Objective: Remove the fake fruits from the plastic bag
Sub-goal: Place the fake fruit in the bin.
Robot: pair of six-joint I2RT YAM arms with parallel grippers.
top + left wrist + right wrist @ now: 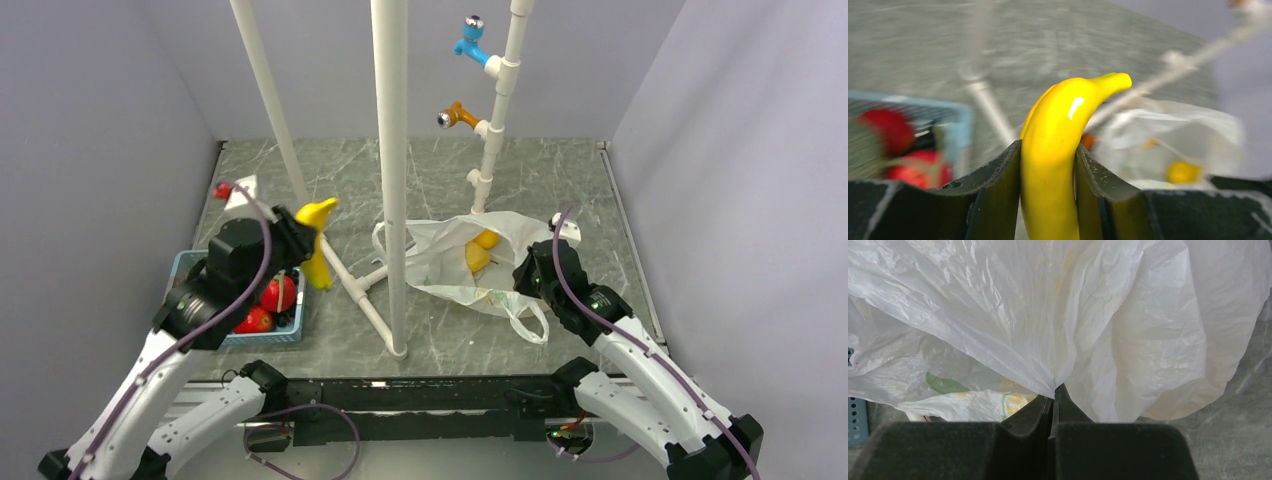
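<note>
Film of the plastic bag [1048,315] is pinched at a gathered fold by the right gripper [1053,400], its fingers pressed flat together with only the thin plastic between them. The hold appears to be meant as an anchor, so that the bag is held up at its edge and its mouth is held open toward the other arm. The bag lies crumpled near the middle of the table, just right of the white pipe frame [390,150], and yellow fruits [479,258] can be seen inside it, so the task is judged unfinished.

A banana [1063,115] is clamped near its middle by the left gripper [1048,155], a finger set against each side and the stem end left free above. It is carried well clear of the bag, beside the light-blue basket [188,262] in which red fruits [278,293] are already lying — a likely drop place, though that is only inferred.

The left arm is raised with its elbow bent and its wrist lifted above the table by the basket's far right corner. The right arm is stretched forward and low, its wrist tipped down onto the bag's near right edge.
</note>
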